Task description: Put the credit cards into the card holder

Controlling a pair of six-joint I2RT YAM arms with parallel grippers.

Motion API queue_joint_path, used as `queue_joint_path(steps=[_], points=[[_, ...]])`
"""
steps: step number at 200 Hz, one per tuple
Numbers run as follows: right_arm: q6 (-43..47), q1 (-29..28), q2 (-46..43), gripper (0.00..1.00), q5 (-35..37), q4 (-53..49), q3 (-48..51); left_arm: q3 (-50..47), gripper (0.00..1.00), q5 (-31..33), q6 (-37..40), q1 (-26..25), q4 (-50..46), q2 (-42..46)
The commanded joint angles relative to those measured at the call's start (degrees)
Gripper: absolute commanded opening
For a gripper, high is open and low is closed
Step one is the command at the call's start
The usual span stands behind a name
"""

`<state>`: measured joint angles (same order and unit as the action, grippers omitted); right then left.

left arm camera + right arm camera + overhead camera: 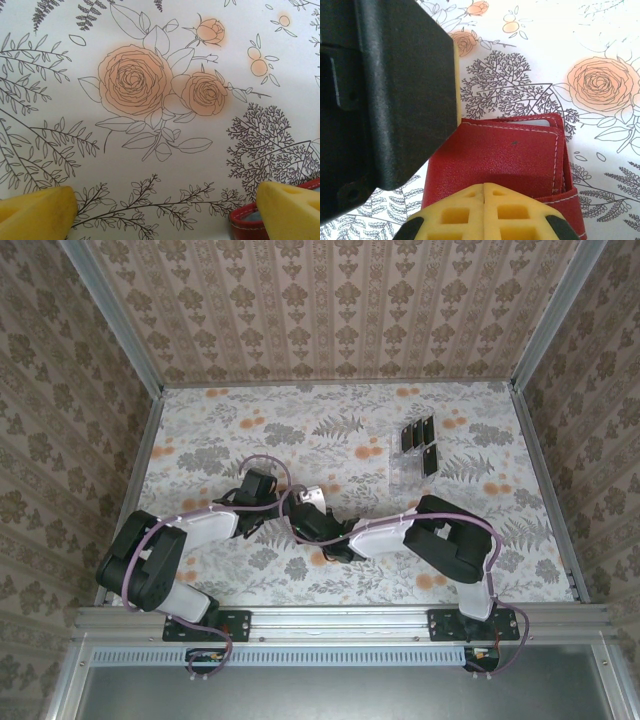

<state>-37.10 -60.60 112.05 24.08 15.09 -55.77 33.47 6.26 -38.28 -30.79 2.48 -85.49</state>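
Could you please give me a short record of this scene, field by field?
wallet: red, lying on the table
cards: black, in the clear rack, beyond the grippers, to the right
left gripper: open, wallet corner beside it
right gripper: fingers shut together, over the wallet
cards in wallet: cannot tell

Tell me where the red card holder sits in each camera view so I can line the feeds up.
Top external: can't pick it out; likely hidden between the left gripper and right gripper mid-table.
Left wrist: the card holder shows as a red stitched corner, bottom right.
Right wrist: centre and lower half.
Shared landmark: the bushy tree print beside it, above it in the right wrist view.
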Motion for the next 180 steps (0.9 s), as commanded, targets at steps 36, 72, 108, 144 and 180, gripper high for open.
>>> queue_joint_path(steps=[36, 72, 108, 144, 180], points=[[-3.44, -2.51, 8.61, 0.01, -11.32, -17.95, 7.29, -1.62, 0.97, -7.76, -0.71, -0.88, -2.92, -3.76], [-0.62, -1.82, 5.22, 0.3, -9.71, -21.91, 2.26, 1.55, 0.97, -8.11, 0.14, -0.16, -4.66, -3.61], [2.56, 0.79, 3.14, 0.41, -10.11, -24.04, -3.68, 4.13, 0.97, -8.62, 0.7, 1.86, -5.29, -3.69], [5.83, 2.91, 0.08, 0.51, -10.99, -26.09, -9.99, 7.22, 0.97, -10.46, 2.41, 5.21, -6.21, -4.02], [8.41, 4.91, -3.77, 0.59, -12.24, -27.87, -15.83, 10.68, 0.97, -11.69, 4.33, 8.82, -8.02, -3.78]])
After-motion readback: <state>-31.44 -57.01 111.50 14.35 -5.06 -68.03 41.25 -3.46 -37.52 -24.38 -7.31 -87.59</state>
